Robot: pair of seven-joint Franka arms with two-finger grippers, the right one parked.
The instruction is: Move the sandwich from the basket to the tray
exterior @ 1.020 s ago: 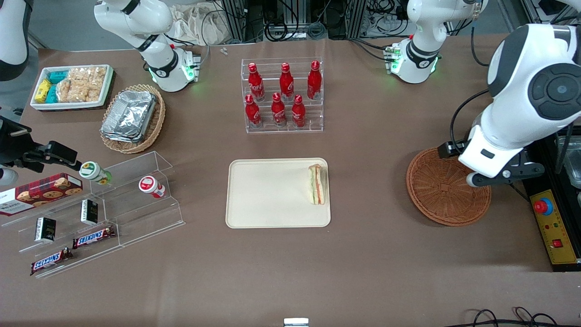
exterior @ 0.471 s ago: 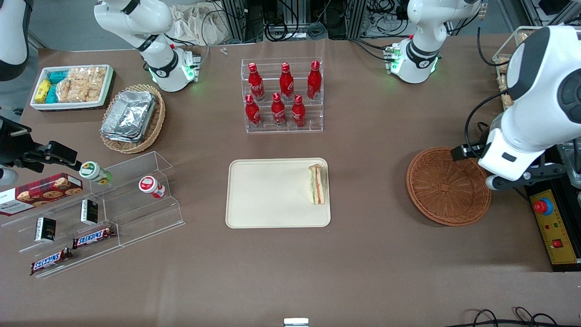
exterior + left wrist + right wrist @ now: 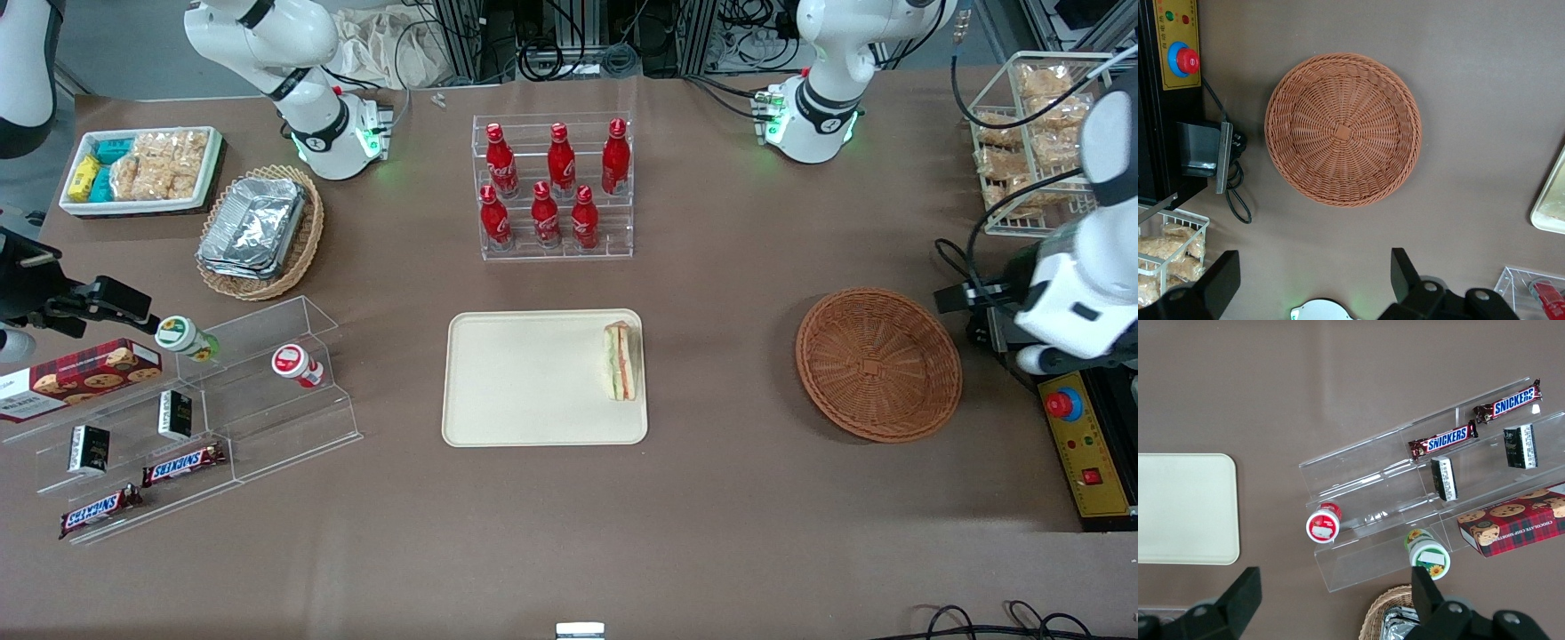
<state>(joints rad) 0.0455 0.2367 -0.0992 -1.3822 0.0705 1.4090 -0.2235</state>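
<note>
The brown surface is seen carrying everything, with the cream tray taken here as the landmark. The tray is laid flat near the middle of the surface, nearer to the front camera than the clear rack of red bottles. The reddish-brown basket is set well apart from the tray, toward the working arm's end of the surface, and is shown with nothing in it in the wrist view. The hand is held high above the surface, near the basket and farther from the tray than the basket is; its two fingers are spread wide with nothing between them, though only their dark tips appear to be visible. The sandwich is found lying in the tray, close against the rim that faces the basket.
</note>
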